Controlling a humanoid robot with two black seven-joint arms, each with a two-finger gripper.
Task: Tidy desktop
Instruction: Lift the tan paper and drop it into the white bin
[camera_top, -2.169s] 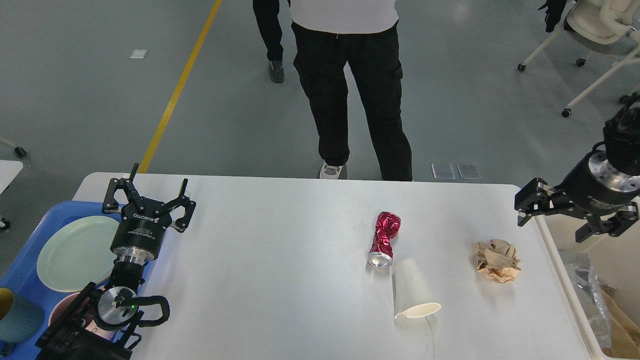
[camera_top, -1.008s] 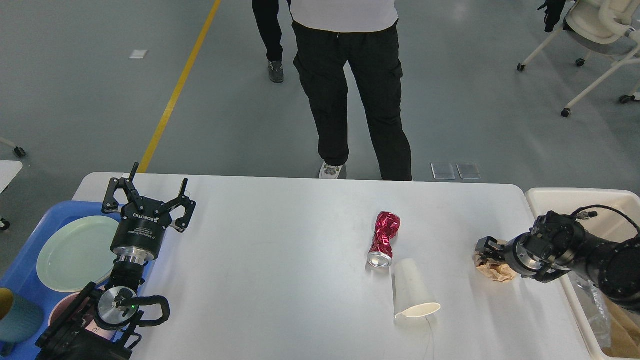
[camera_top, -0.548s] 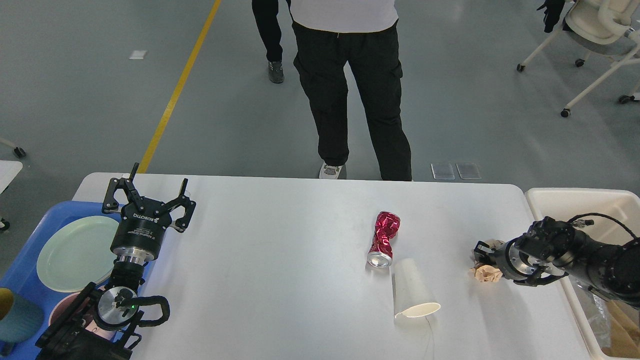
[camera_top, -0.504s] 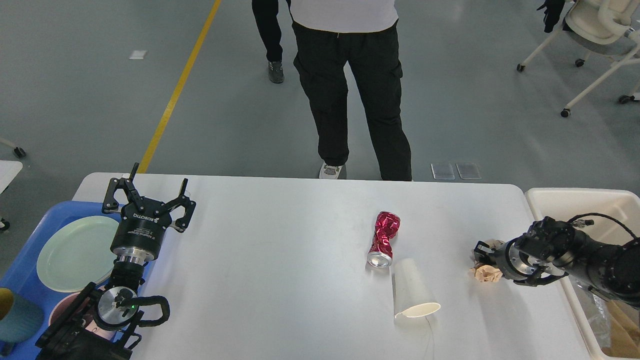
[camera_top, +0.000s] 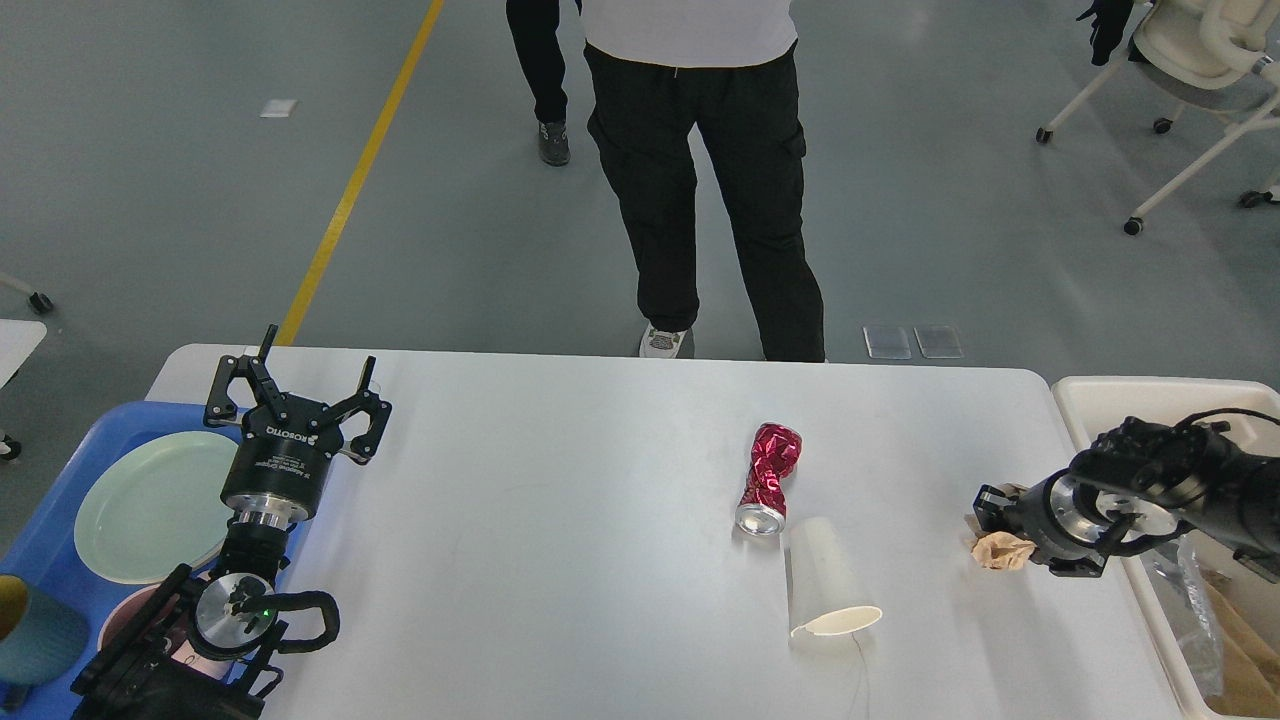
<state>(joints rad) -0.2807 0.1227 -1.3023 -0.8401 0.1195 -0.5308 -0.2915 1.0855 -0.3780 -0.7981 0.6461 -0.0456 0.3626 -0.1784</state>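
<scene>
The white desktop (camera_top: 560, 560) fills the lower view. On it lie a crushed red can (camera_top: 768, 478), a white paper cup (camera_top: 826, 592) on its side just in front of the can, and a crumpled brown paper wad (camera_top: 1000, 549) near the right edge. My right gripper (camera_top: 992, 525) is shut on the brown paper wad, which sticks out below its fingers. My left gripper (camera_top: 298, 400) is open and empty, pointing away from me at the desktop's left edge.
A blue tray (camera_top: 45, 540) at the left holds a pale green plate (camera_top: 150, 505), a pink bowl and a teal cup (camera_top: 35, 630). A cream bin (camera_top: 1130, 400) stands at the right with trash inside. A person (camera_top: 700, 170) stands behind the table. Wheeled chairs are at far right.
My right arm came down from the bin side onto the brown paper wad and closed on it; it has now shifted right toward the bin with the wad. The left arm has not moved.
</scene>
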